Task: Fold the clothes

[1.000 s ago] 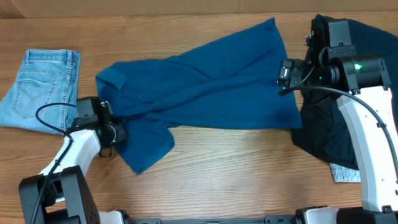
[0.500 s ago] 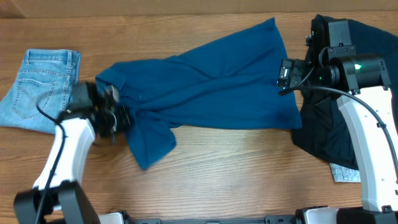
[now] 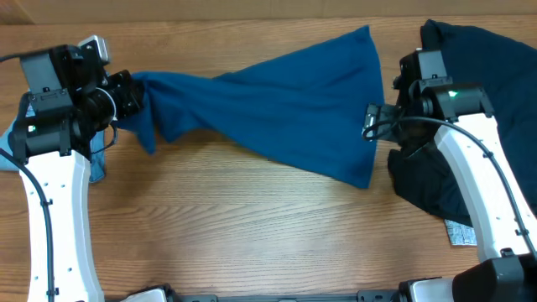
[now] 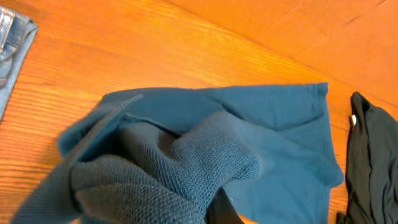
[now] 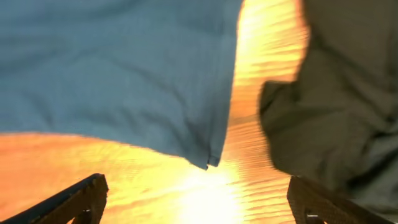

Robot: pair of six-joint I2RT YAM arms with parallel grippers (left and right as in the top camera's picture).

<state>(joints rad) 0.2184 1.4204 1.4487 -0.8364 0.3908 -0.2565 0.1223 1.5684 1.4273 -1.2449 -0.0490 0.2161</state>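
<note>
Now the left gripper (image 3: 132, 94) clamps the blue shirt (image 3: 285, 109) at far left, bunched fabric stretching across the worktop (image 3: 252, 226); right gripper (image 5: 196, 202) hangs spread wide over its right hem, holding nothing.

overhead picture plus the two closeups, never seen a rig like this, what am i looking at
Two white robot arms sit at a wooden table, there to fold clothes. The wide picture comes from a fixed camera above the table. The other two come from a small camera on each arm's wrist, looking along its two-finger tool. The left tool grips a bunched end of the blue shirt, which stretches across the table. The right tool is open and holds nothing: its wrist view shows its dark fingers spread wide near the shirt's corner. At the left lie light jeans, mostly hidden under the arm, and at the right a black garment.
</note>
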